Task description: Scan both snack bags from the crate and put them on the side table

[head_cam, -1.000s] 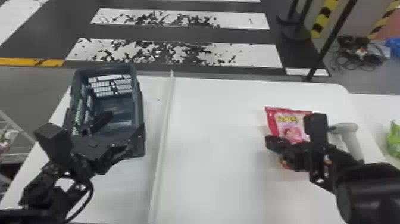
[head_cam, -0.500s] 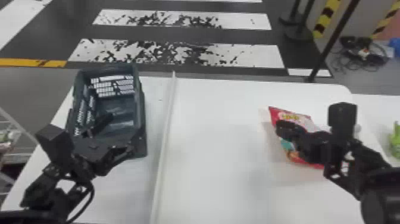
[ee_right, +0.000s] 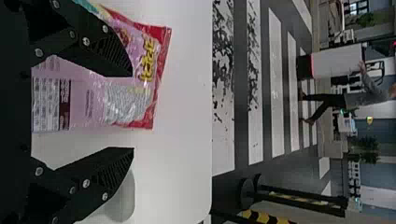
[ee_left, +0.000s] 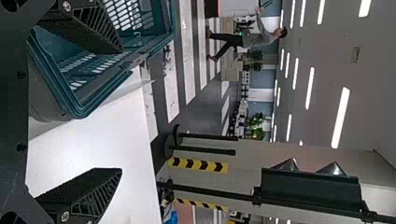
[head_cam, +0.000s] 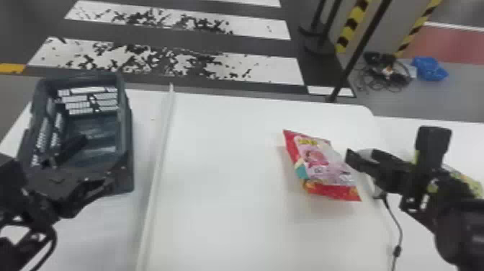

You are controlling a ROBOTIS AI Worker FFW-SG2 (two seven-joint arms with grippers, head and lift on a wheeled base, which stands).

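Observation:
A red and pink snack bag (head_cam: 320,165) lies tilted on the white table. Just to its right is my right gripper (head_cam: 354,160); in the right wrist view this gripper (ee_right: 133,112) stands open, one finger overlapping the bag (ee_right: 126,95) and the other apart from it. My left gripper (head_cam: 90,165) is over the near end of the dark blue-green crate (head_cam: 128,144). From the left wrist, that gripper (ee_left: 121,112) is open, with one finger over the crate (ee_left: 81,109). Partly behind the right arm, a green item (head_cam: 464,176) rests on the side table (head_cam: 403,133).
A raised pale strip (head_cam: 155,173) runs along the table between crate and bag. Beside the right gripper's other finger lies a pale rounded object (ee_right: 121,200). A black cable (head_cam: 396,230) hangs near the table's right edge. A dark post (head_cam: 356,54) stands behind.
My right gripper has moved right, uncovering more of the bag, which has turned slightly since the first frame. The head view has swung to the right. My left gripper has stayed over the crate.

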